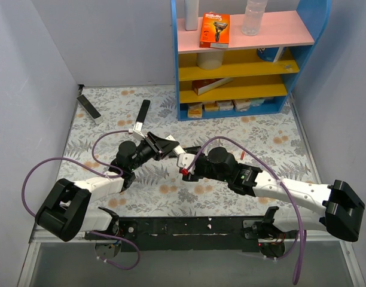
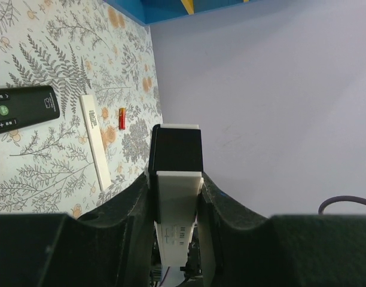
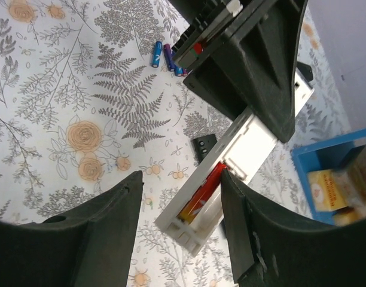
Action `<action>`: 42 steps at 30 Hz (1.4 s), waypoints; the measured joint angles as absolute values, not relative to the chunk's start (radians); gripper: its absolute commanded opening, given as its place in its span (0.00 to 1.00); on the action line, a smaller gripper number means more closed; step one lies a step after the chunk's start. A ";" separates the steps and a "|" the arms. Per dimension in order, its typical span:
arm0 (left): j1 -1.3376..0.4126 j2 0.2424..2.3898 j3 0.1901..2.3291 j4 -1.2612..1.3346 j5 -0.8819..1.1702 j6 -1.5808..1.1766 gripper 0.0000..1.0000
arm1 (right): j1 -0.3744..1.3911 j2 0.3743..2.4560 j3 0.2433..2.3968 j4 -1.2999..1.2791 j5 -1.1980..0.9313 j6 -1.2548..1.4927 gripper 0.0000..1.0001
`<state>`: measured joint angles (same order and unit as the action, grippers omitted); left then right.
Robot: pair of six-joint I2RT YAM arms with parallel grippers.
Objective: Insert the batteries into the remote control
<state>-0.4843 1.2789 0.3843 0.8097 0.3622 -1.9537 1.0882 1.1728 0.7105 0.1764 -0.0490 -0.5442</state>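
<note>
My left gripper (image 1: 165, 145) is shut on the white remote control (image 1: 184, 159), holding it above the table; in the left wrist view (image 2: 177, 178) the remote (image 2: 178, 203) sits between its jaws. In the right wrist view the remote (image 3: 255, 140) shows its open compartment with one red battery (image 3: 201, 192) lying in it. My right gripper (image 3: 182, 174) is open, its fingers astride that end of the remote, also in the top view (image 1: 189, 169). A second red battery (image 2: 122, 118) lies on the table beside the white back cover (image 2: 96, 140).
A pair of small blue cells (image 3: 156, 54) and the end of a black remote under the white one lie on the floral cloth. Black remotes lie at the back left (image 1: 143, 112) (image 1: 89, 108) and near the cover (image 2: 21, 107). A blue shelf unit (image 1: 243, 60) stands at the back right.
</note>
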 measured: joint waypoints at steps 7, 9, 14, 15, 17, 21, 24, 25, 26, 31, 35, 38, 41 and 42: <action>-0.476 1.267 0.384 0.804 0.351 -1.958 0.00 | 1.081 1.135 0.689 0.175 -0.050 -0.427 0.63; -0.475 1.259 0.384 0.805 0.351 -1.960 0.00 | 1.082 1.127 0.691 0.175 -0.048 -0.408 0.64; -0.474 1.251 0.384 0.823 0.353 -1.972 0.00 | 1.084 1.120 0.728 0.133 -0.030 -0.353 0.65; -0.473 1.249 0.384 0.824 0.355 -1.975 0.00 | 1.085 1.120 0.739 0.120 -0.024 -0.342 0.67; -0.473 1.242 0.384 0.824 0.361 -1.983 0.00 | 1.088 1.120 0.781 0.067 0.003 -0.316 0.72; -0.466 1.225 0.379 0.819 0.379 -1.991 0.00 | 1.089 1.121 0.906 -0.048 0.081 -0.255 0.83; -0.453 1.217 0.350 0.817 0.389 -1.978 0.00 | 1.081 1.134 1.025 -0.154 0.150 -0.210 0.87; -0.451 1.216 0.339 0.815 0.391 -1.971 0.00 | 1.077 1.139 1.053 -0.178 0.168 -0.196 0.88; -0.448 1.216 0.326 0.809 0.394 -1.960 0.00 | 1.068 1.145 1.086 -0.212 0.191 -0.173 0.91; -0.441 1.198 0.314 0.754 0.409 -1.877 0.00 | 0.962 1.151 1.124 -0.366 0.255 -0.035 0.95; -0.441 1.139 0.313 0.718 0.421 -1.810 0.00 | 0.772 1.165 1.114 -0.497 0.271 0.115 0.89; -0.441 1.100 0.310 0.698 0.434 -1.769 0.00 | 0.636 1.173 1.084 -0.559 0.276 0.216 0.81; -0.441 1.073 0.308 0.678 0.445 -1.740 0.00 | 0.551 1.194 1.034 -0.593 0.284 0.298 0.72; -0.441 1.066 0.308 0.673 0.448 -1.731 0.00 | 0.532 1.205 1.018 -0.598 0.286 0.319 0.67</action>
<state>-0.4412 1.0664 0.3080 0.6727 0.4480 -1.7313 0.5320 1.2049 1.0183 -0.5976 0.2855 0.3195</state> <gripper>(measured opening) 0.273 0.763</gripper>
